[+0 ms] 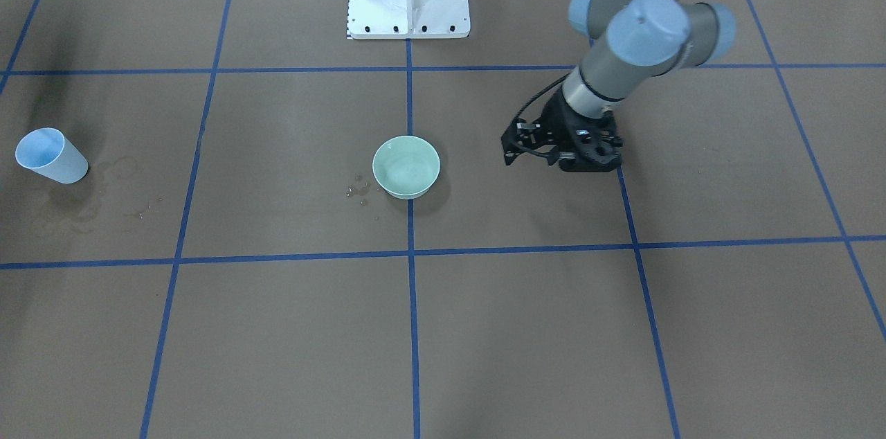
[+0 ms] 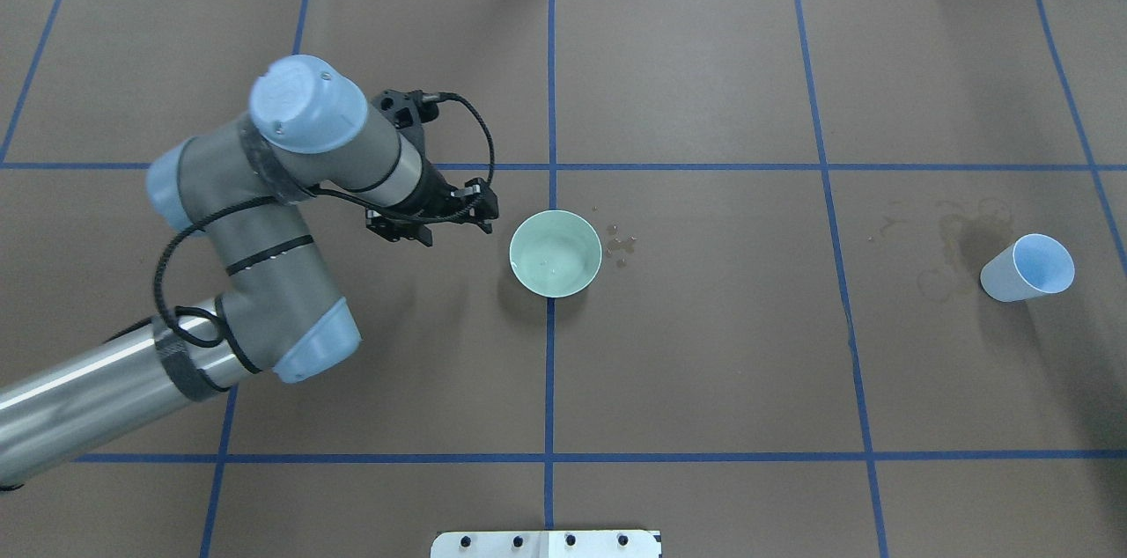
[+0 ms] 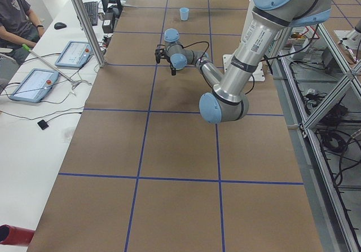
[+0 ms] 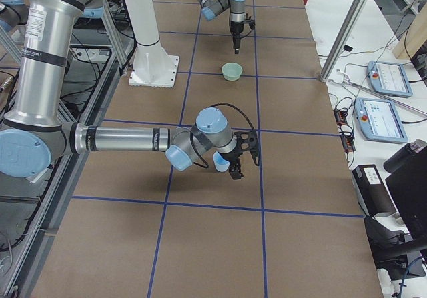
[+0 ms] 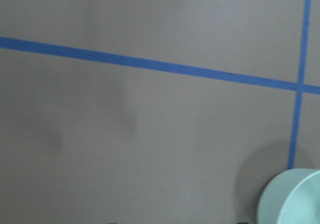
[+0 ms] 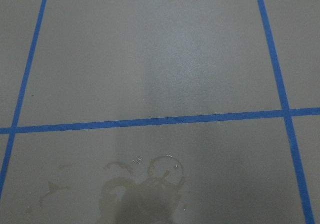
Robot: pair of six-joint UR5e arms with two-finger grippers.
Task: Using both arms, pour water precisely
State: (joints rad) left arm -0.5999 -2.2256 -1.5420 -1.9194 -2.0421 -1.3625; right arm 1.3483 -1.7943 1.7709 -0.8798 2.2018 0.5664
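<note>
Water (image 2: 553,264) glints in the bottom of the pale green bowl (image 2: 512,252), sat on the blue centre line mid-table (image 2: 704,364), with a few droplets (image 2: 620,246) just off its rim on the robot's right and open brown surface all round. The left end effector (image 2: 482,208) hangs just beside the bowl's left rim, not touching, fingers spread, holding nothing, and the left arm (image 2: 264,276) is folded at the elbow. The blue cup (image 2: 1026,269) stands well apart to the right among stain rings (image 2: 946,245); the right arm (image 4: 120,139) reaches out level there, and the right end effector (image 4: 239,159) is spread wide.
</note>
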